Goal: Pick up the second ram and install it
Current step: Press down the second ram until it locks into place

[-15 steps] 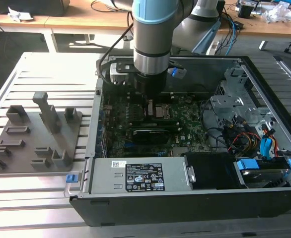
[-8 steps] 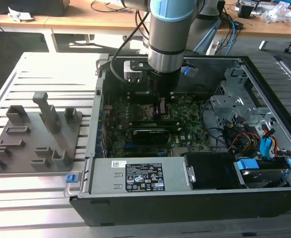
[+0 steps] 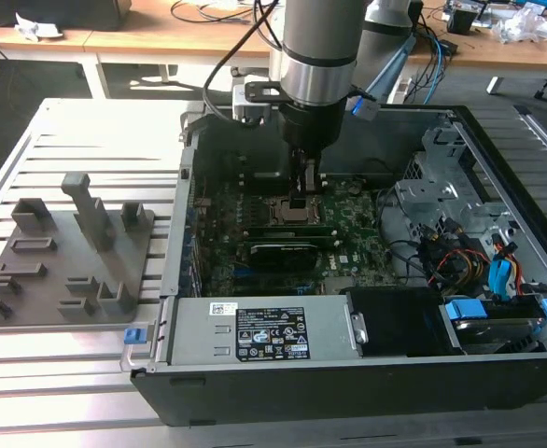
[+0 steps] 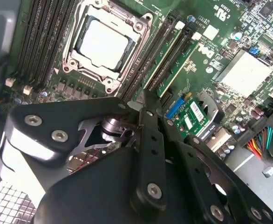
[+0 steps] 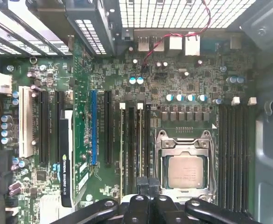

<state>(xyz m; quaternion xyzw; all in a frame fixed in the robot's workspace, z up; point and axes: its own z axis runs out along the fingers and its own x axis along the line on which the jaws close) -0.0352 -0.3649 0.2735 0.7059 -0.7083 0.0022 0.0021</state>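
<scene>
Exterior view: the arm is lowered into the open computer case point(image 3: 497, 159), with the gripper point(image 3: 303, 191) standing upright over the motherboard beside the processor socket point(image 3: 287, 210). A grey fixture plate point(image 3: 68, 252) with upright blocks is seen outside the case, on the exterior view's left, well apart from the arm. The board's slots are not resolved in this view.

Both wrist views: two green sticks are seen seated in alternate slots beside the processor socket point(image 5: 187, 170). The second ram point(image 5: 139, 140) is taken to be the stick nearer the socket. It lies in its slot along its full length.

Jaws: drawn narrow, the fingers side by side in the first wrist view with no object seen between them. The gripper point(image 5: 148, 183) is placed over the middle part of the second ram point(image 4: 164, 58). Contact cannot be confirmed.

Clearance: the socket frame lies just beside the fingers on one side and the other seated stick on the opposite side. The black graphics card point(image 5: 67, 158) is noted further off across the long slots.
</scene>
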